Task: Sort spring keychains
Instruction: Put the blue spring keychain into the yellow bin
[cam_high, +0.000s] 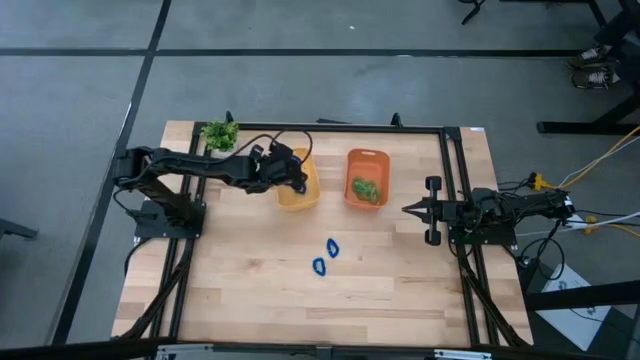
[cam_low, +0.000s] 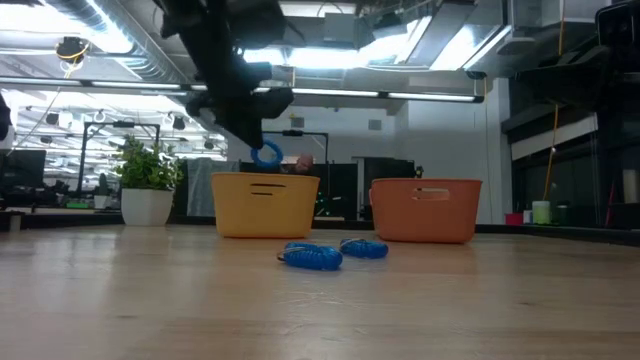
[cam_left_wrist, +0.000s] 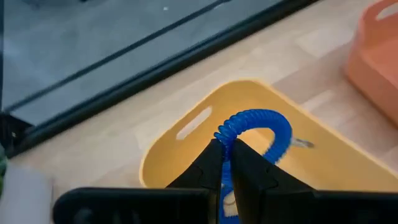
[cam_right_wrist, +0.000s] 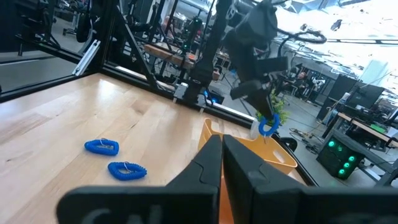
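Observation:
My left gripper is shut on a blue spring keychain just above the yellow bin. In the low view the keychain hangs over the bin's rim. Two more blue spring keychains lie flat on the wooden table in front of the bins. Green spring keychains lie inside the orange bin. My right gripper waits shut at the table's right side, holding nothing. My left gripper pinches the blue keychain's coil between its two fingertips, at one side of the loop. The fingers slant down from the table's left. The rest of the loop sticks out past the tips, lifted clear above the yellow bin.
A small potted plant stands at the table's far left corner, behind the left arm. Black frame rails run along the table's sides. Bare wood lies around the two blue keychains toward the near edge.

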